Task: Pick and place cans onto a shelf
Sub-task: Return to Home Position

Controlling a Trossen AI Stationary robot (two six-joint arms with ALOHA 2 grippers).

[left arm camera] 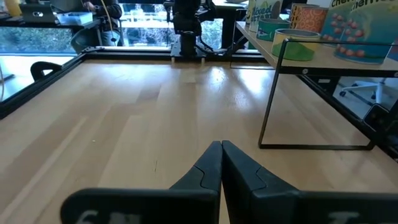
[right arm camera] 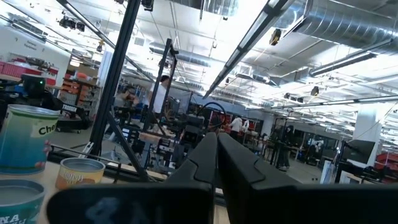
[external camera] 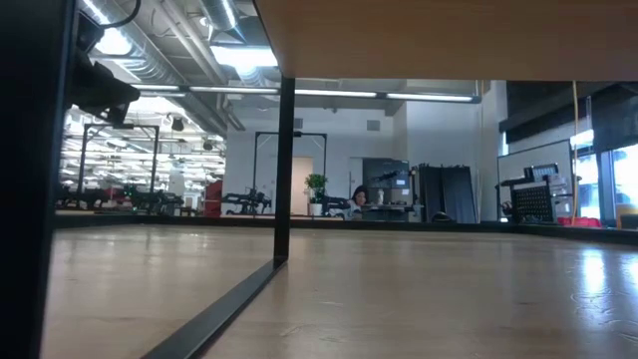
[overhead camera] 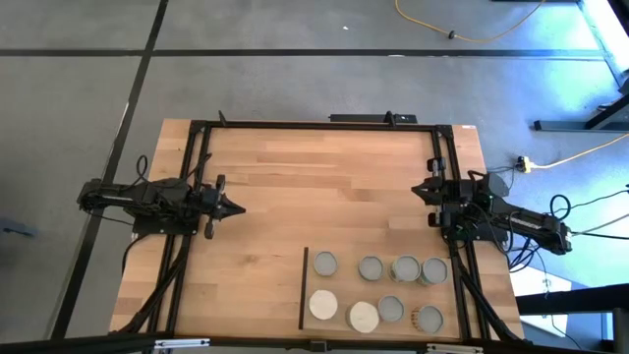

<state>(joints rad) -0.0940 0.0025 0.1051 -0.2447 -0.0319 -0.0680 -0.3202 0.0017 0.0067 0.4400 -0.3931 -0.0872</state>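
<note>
Several cans [overhead camera: 371,267] with silver-grey or white round tops stand upright on the shelf [overhead camera: 346,287], a pale wood panel at the table's near right with a dark edge strip [overhead camera: 305,288]. In the left wrist view the shelf [left arm camera: 323,62] is raised on a thin black frame, with cans [left arm camera: 273,28] on top. My left gripper [overhead camera: 236,207] hovers shut over the table's left part, pointing right. My right gripper [overhead camera: 418,190] is shut at the table's right edge, beyond the shelf, tipped upward; its wrist view shows its shut fingers [right arm camera: 216,142] and cans [right arm camera: 28,137] beside them.
Bare plank tabletop [overhead camera: 314,177] lies between the two arms and toward the far edge. Black frame rails [overhead camera: 314,123] run round the table. The shelf's thin black leg [left arm camera: 268,93] stands on the table; in the low view its underside [external camera: 419,40] spans the top. People show far off in the room.
</note>
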